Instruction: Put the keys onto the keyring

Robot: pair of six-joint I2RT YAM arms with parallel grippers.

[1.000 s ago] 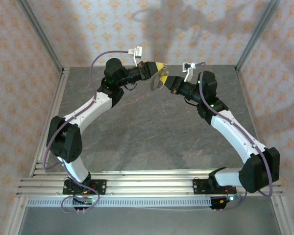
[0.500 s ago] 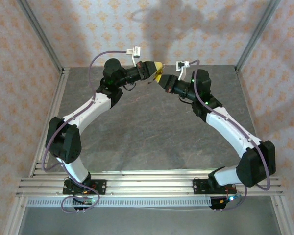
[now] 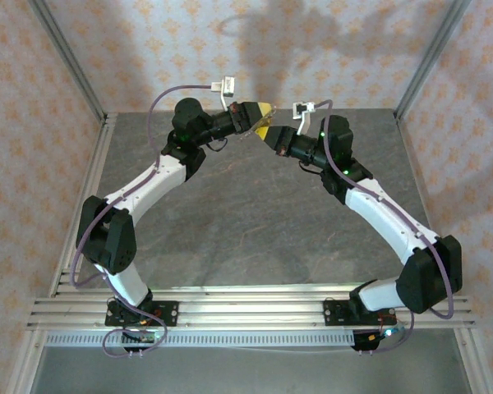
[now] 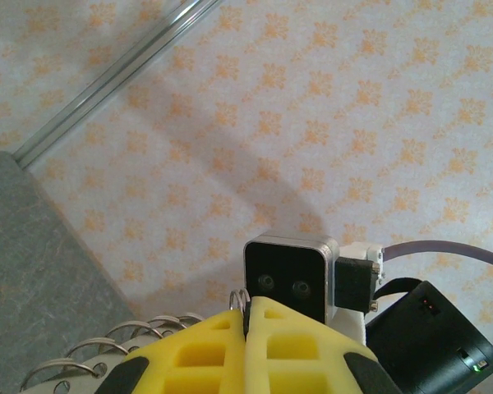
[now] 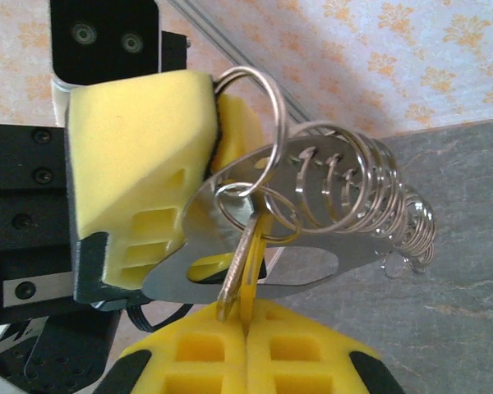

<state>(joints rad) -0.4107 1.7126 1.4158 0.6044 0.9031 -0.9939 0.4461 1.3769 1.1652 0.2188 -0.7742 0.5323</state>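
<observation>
High over the back of the table my two grippers meet tip to tip. My left gripper (image 3: 265,109) (image 4: 251,305) is shut on a steel split ring of the keyring (image 4: 240,297) (image 5: 267,98). The ring carries a flat metal plate (image 5: 312,263) and several more split rings (image 5: 378,197) (image 4: 107,353). My right gripper (image 3: 264,133) (image 5: 248,310) is shut on a small key (image 5: 248,263), yellow beside a dull metal blade, seen edge-on. Its top end lies against a small ring (image 5: 259,209) in front of the plate. Whether the key is threaded through, I cannot tell.
The left arm's yellow fingers (image 5: 140,139) and wrist camera (image 5: 103,37) sit close in the right wrist view. The right arm's camera (image 4: 287,275) faces the left wrist. The grey table (image 3: 246,222) lies well below, with patterned walls and metal frame posts (image 3: 66,57) around.
My right gripper has moved left with the key until it meets the left gripper's tip. The left arm has barely moved.
</observation>
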